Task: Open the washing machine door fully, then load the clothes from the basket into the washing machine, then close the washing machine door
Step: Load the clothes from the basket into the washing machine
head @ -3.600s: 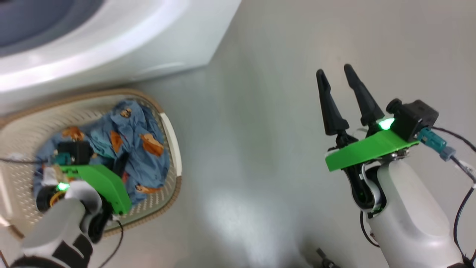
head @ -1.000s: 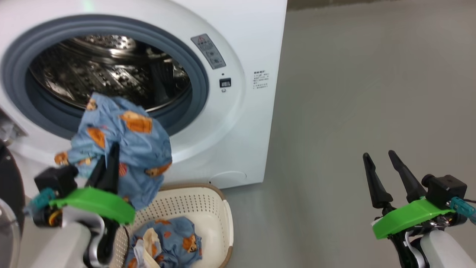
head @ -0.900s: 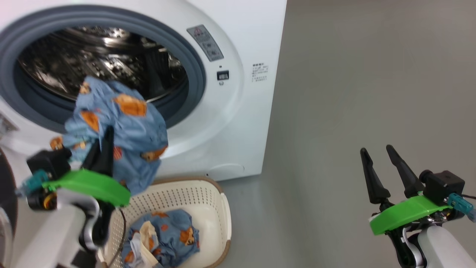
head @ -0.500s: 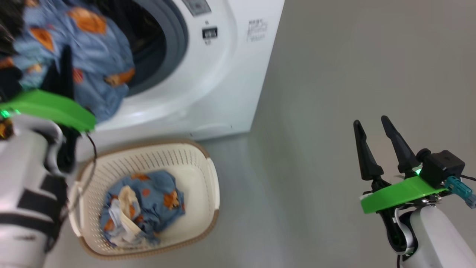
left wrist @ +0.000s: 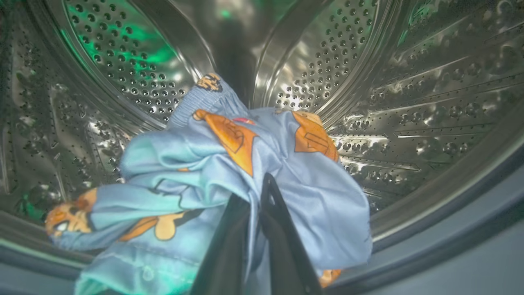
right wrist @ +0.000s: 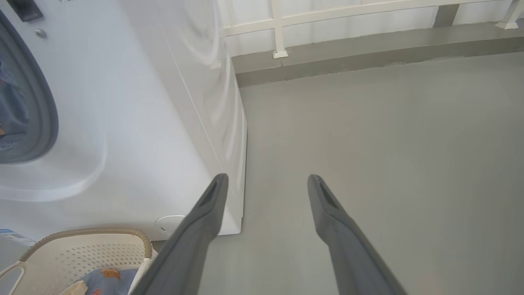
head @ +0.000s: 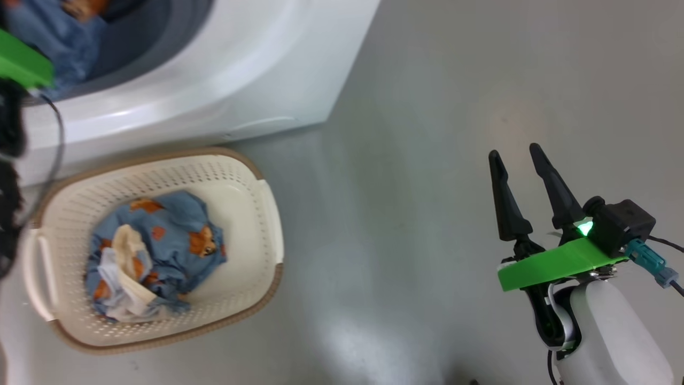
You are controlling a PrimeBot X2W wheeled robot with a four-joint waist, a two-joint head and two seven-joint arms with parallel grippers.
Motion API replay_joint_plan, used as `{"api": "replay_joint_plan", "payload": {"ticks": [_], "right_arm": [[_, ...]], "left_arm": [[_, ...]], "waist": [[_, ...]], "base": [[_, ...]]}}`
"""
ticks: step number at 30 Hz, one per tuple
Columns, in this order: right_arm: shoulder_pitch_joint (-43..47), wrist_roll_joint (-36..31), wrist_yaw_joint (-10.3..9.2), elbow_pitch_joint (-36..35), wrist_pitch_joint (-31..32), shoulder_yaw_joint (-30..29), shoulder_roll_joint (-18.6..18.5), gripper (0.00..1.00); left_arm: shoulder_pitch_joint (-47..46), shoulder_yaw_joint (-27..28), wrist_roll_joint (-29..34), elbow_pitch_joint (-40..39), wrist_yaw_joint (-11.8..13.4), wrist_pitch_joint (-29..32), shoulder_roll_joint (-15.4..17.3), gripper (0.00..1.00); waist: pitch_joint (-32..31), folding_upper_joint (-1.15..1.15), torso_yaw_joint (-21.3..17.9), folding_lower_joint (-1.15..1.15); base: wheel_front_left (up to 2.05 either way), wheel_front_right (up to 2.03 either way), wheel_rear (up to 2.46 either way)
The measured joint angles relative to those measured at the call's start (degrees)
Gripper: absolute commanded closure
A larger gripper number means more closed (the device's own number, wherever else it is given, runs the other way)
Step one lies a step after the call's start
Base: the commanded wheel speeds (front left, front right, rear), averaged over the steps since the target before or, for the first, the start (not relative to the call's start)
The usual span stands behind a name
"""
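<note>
The left gripper (left wrist: 254,192) is at the mouth of the washing machine (head: 224,80). Its two dark fingers are drawn close together on a fold of a light-blue garment (left wrist: 184,164). The garment is soft, creased cloth printed with orange cartoon animals. It hangs bunched ahead of the fingers, in front of the perforated steel drum (left wrist: 368,73) and above the grey-blue gasket (left wrist: 450,229). Whether the cloth touches the drum wall cannot be told.

The basket (head: 256,224) stands on the grey floor (head: 427,133), just in front of the machine's white lower panel. It is cream and rectangular with rounded corners, perforated walls, a brown woven-look rim and a handle at each short end. A heap of clothes (head: 155,246) lies inside it, toward the left end. The heap is light-blue cloth with the same orange print, with white and cream cloth on top.

The right gripper (head: 514,151) hovers over bare floor, well to the right of the basket. Its fingers are spread wide with nothing between them. In the right wrist view the fingers frame the machine's lower front corner, and the basket rim shows at lower left.
</note>
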Motion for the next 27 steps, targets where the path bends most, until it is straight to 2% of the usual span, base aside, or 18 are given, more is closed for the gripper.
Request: {"api": "replay_joint_plan", "payload": {"ticks": [6, 9, 11, 15, 19, 27], "right_arm": [[-0.73, -0.29, 0.00, -0.42, 0.00, 0.09, 0.86, 0.00], [-0.81, -0.78, 0.00, -0.64, 0.00, 0.14, 1.14, 0.00], [-1.25, -1.54, 0.00, -0.65, 0.00, 0.38, 1.26, 0.00], [-2.08, -1.53, 0.00, -0.52, 0.00, 0.75, 1.57, 0.00], [-2.09, -1.53, 0.00, 0.27, 0.00, 1.33, 1.62, 0.00], [-2.11, -1.48, 0.00, 1.96, 0.00, 2.02, 1.74, 0.00]], "left_arm": [[-6.20, 0.19, 1.92, 0.89, -0.49, -0.23, 1.05, 1.00], [-8.38, 3.39, 2.87, -1.85, -0.53, -0.27, 1.49, 1.00], [-9.03, 6.11, 4.05, -3.88, -0.51, -0.56, 2.00, 0.00], [-8.11, 8.78, 6.68, -4.19, -0.49, -0.56, 1.58, 0.00], [-4.70, 8.73, 7.70, -1.14, -0.53, -0.55, -1.09, 0.00], [-1.08, 7.65, 8.65, 0.79, -0.68, -0.56, -2.48, 0.00]], "waist": [[3.36, 0.00, -2.40, -0.01], [4.85, 0.00, -3.18, -0.01], [5.73, 0.00, -3.53, -0.01], [6.46, 0.00, -3.86, -0.01], [5.38, 0.00, -3.25, -0.01], [1.69, 0.00, -2.19, -0.02]], "base": [[0.00, 0.00, 0.00], [0.00, 0.00, 0.00], [0.00, 0.00, 0.00], [0.00, 0.00, 0.00], [0.00, 0.00, 0.00], [0.00, 0.00, 0.00]]}}
